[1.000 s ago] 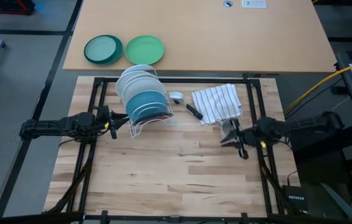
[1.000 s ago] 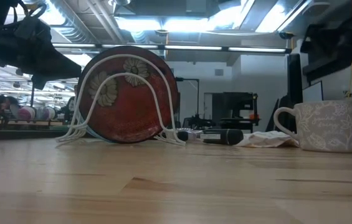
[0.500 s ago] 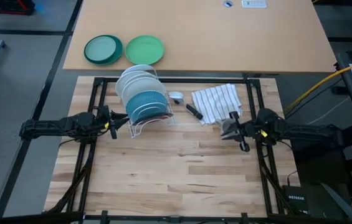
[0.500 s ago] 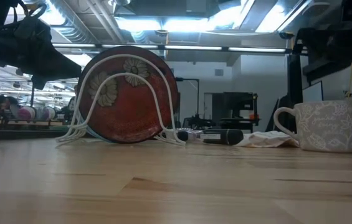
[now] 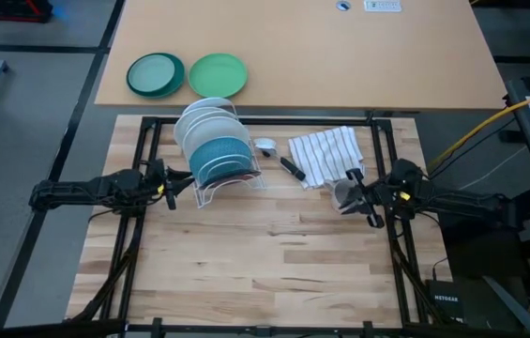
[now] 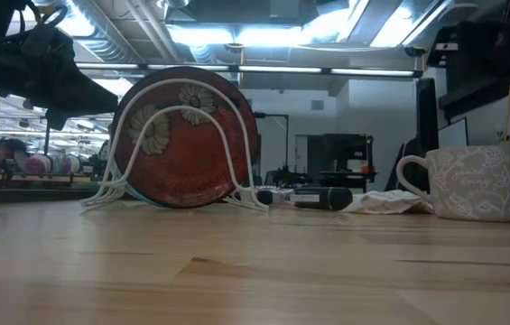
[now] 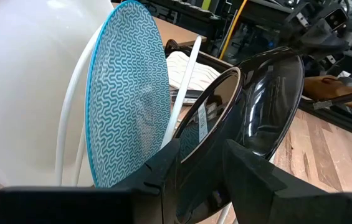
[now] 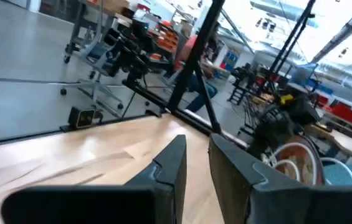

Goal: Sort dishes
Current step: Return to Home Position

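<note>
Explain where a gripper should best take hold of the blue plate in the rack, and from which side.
Probably its top rim, from straight above. The blue plate stands on edge in the rack, with the white plate and red plate close on either side, so only its upper edge seems free.

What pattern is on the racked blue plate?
Teal zigzag lines on white; the blue plate shows best in the left wrist view.
</note>
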